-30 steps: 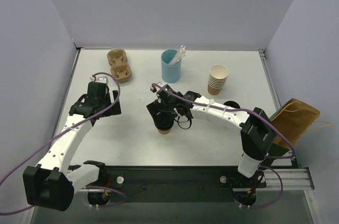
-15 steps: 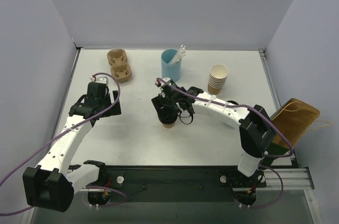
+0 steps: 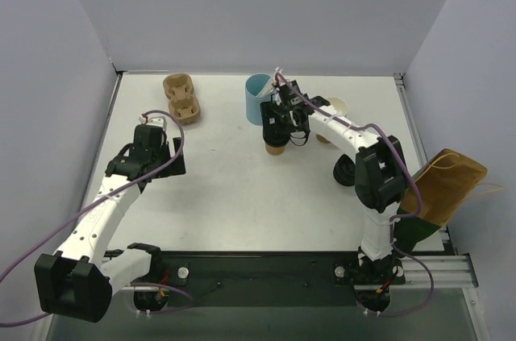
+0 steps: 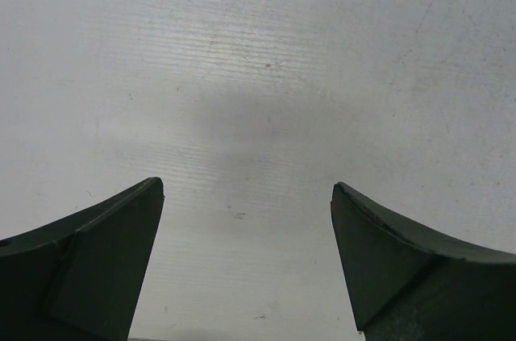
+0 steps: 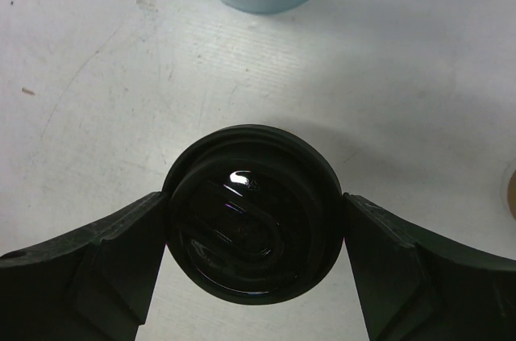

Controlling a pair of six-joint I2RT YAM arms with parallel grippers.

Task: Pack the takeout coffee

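Looking down from the top camera, where's the takeout coffee (image 3: pixel 275 146)?
Far middle of the table (image 3: pixel 218 196), just near of the light-blue cup (image 3: pixel 256 99); my right gripper (image 3: pixel 278 127) sits over it. The cream cup stack (image 3: pixel 337 105) is right of that, partly behind my arm.
And the left wrist?
My left gripper (image 4: pixel 246 196) has its fingers spread wide, with tabletop showing between them.
Right wrist?
Both fingers press the black lid's rim from either side, pinching the coffee; the blue cup's base shows at the far edge
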